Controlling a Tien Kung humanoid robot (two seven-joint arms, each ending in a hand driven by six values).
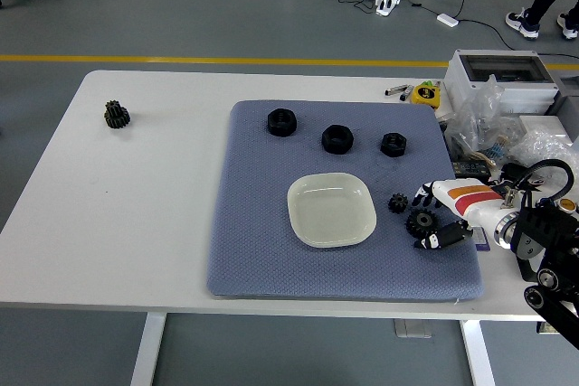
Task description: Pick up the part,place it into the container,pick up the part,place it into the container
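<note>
Light: bright, even, from overhead (no hard glare).
Shadows: soft and short beneath the tabletop [136, 223] edge and the black parts.
Dish [331, 210]: faint sheen on its rim.
Focus: sharp across the view.
Edges: slight bowing at the tabletop's far corners.

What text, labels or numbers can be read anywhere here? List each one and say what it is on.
No text in the head view can be read.
Right hand: an orange and red stripe, no legible print.
Yellow item at the mat's far right corner: dark marks, too small to read.
Grey box and plastic bags: any print is too blurred.
Gears, nuts, dish: no markings visible.
</note>
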